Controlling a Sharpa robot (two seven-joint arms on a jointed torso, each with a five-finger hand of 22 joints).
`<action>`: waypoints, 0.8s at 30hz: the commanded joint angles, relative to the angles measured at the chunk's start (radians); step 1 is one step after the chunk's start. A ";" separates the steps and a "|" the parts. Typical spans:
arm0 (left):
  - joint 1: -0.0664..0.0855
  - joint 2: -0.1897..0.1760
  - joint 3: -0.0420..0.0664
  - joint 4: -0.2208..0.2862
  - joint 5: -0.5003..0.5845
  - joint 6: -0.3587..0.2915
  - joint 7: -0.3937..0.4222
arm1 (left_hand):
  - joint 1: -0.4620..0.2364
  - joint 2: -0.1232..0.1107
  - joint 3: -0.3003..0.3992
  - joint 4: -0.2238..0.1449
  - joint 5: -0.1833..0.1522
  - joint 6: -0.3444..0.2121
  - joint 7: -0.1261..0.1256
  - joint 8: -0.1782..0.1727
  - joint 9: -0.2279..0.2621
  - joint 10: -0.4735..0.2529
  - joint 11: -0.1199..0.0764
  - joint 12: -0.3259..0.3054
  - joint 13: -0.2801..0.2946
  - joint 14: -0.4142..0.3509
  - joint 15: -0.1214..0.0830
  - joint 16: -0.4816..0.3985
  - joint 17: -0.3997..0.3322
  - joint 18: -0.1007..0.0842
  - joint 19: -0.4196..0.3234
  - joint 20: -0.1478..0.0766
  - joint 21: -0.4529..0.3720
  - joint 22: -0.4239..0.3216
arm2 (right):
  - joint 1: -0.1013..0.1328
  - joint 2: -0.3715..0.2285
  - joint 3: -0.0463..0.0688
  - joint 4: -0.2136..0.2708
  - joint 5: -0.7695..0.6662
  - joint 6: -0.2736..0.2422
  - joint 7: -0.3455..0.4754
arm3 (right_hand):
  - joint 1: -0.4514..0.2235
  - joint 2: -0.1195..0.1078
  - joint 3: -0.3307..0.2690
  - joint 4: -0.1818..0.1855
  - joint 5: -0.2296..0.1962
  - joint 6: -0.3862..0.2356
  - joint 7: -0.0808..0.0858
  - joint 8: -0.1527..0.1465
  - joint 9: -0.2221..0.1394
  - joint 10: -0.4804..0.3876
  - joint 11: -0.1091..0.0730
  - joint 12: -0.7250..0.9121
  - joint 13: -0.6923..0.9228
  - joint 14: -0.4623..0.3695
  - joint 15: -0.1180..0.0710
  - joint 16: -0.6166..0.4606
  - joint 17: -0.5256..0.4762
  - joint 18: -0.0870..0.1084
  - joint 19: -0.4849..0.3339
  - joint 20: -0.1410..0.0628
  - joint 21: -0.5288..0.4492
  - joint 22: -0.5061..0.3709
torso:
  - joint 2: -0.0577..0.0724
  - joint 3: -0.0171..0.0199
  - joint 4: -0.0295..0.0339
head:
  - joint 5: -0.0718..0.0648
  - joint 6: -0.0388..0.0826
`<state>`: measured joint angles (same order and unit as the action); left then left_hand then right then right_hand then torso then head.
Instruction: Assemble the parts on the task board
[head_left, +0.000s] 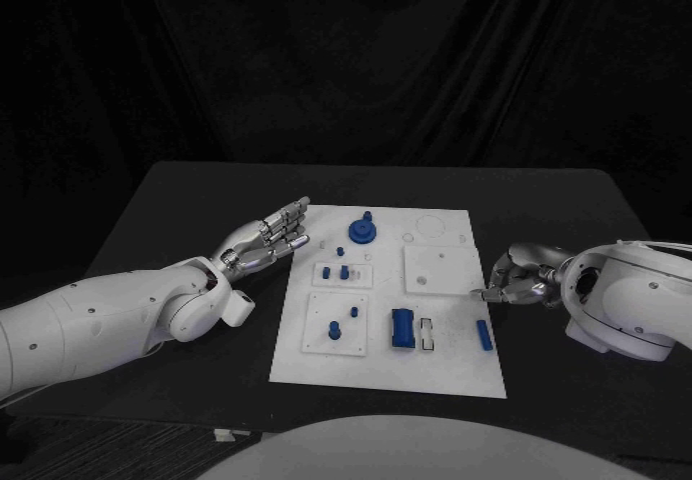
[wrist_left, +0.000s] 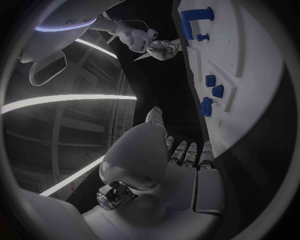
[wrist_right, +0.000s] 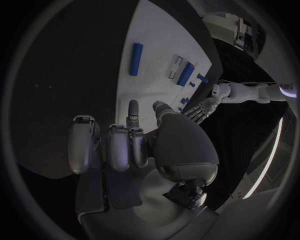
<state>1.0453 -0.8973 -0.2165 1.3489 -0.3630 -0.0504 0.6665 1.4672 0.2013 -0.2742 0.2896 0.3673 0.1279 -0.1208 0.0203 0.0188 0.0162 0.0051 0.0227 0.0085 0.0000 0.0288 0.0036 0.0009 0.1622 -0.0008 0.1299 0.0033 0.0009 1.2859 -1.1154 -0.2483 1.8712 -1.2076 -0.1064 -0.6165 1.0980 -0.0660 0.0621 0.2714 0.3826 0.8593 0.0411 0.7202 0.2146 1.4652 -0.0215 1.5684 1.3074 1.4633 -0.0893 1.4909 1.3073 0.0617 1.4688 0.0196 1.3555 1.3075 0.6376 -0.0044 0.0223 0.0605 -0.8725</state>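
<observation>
near edge of the task board (head_left: 433, 385) comes first, nearest you: white plate, mid table (head_left: 188, 200). just up from that edge sit the blue block (head_left: 402, 328), a pale block (head_left: 428, 333) just off its right side, and the blue bar (head_left: 483, 335) further right, close to the board's right rim. bar's long axis runs near-to-far, roughly parallel to that rim; same in the right wrist view (wrist_right: 135, 58).

other parts: small blue peg (head_left: 335, 329) in the near-left inset, two small blue pieces (head_left: 338, 272) in the mid-left inset, round blue gear (head_left: 361, 233) w/ a stub on top at the far left. white square plate (head_left: 436, 268) mid right looks bare.

right hand (head_left: 516, 277): hovers at the board's right rim, just beyond the bar's far end. fingers curled in, thumb and a finger nearly meeting; nothing seen between them, so read it as clenched on nothing, but the pinch is small in the head view, so not certain.

left hand (head_left: 268, 240): released, fingers straight and spread, palm toward the board, off the left rim by the gear. holds nothing; the left wrist view (wrist_left: 164, 165) agrees.

key relation for you: the bar lies just nearward of the right hand, well apart from the left. judgement: right hand is the one to take it; approach across its short side, fingers straddling the long axis. risk: nudging it off the rim.
</observation>
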 joint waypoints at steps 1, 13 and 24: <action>-0.001 0.005 0.001 -0.001 0.000 -0.017 0.085 | 0.013 0.006 0.003 0.002 0.019 0.001 0.021 -0.001 0.001 0.000 0.018 -0.002 0.000 0.000 0.017 -0.004 -0.001 0.002 0.001 0.009 -0.003 -0.001 | -0.010 0.003 0.000 0.010 -0.060 0.078 -0.063 | 0.011 -0.002 0.000 -0.007 -0.011 0.006 0.002 -0.009 0.008 0.106 -0.008 0.002 0.263 0.081 -0.007 0.006 0.104 -0.016 0.040 -0.007 0.007 0.203 | 0.001 0.0006 -0.0004 | -0.004 0.000; -0.002 0.007 0.001 -0.006 0.000 0.001 0.071 | 0.034 0.013 0.011 0.000 0.058 0.005 0.037 -0.001 0.001 0.003 0.043 0.001 0.001 0.000 0.030 -0.004 -0.001 0.002 0.001 0.022 -0.003 -0.001 | -0.034 0.004 0.000 0.024 -0.154 0.117 -0.072 | 0.024 -0.002 0.003 -0.015 -0.015 0.023 -0.001 -0.019 0.032 0.106 -0.010 0.002 0.263 0.081 -0.011 0.008 0.105 -0.017 0.040 -0.010 0.016 0.205 | 0.001 0.0010 -0.0016 | -0.003 0.000; -0.004 0.008 0.001 -0.007 0.000 0.014 0.062 | 0.046 0.015 0.016 0.000 0.071 0.008 0.051 0.000 0.002 0.005 0.060 0.003 0.001 0.000 0.041 -0.004 -0.001 0.000 0.001 0.031 -0.003 -0.001 | -0.055 0.012 0.000 0.022 -0.169 0.135 -0.074 | 0.028 0.001 0.007 -0.016 0.004 0.023 -0.001 -0.032 0.045 0.106 -0.010 0.002 0.263 0.080 -0.012 0.004 0.097 -0.016 0.038 -0.011 0.014 0.203 | 0.000 0.0004 -0.0006 | -0.005 0.000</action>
<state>1.0431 -0.8913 -0.2166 1.3401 -0.3636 -0.0506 0.6742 1.5011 0.2170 -0.2627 0.2895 0.4350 0.1361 -0.0745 0.0203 0.0191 0.0205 0.0566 0.0227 0.0087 0.0002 0.0615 0.0036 0.0016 0.1622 0.0012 0.1538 0.0033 0.0011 1.2351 -1.1034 -0.2480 1.8925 -1.3506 0.0036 -0.6686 1.1150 -0.0645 0.0690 0.2592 0.3831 0.8752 0.0428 0.6942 0.2583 1.4688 -0.0251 1.5683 1.3074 1.4670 -0.0930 1.4954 1.3073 0.0619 1.4652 0.0161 1.3677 1.3073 0.6383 -0.0036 0.0217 0.0551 -0.8725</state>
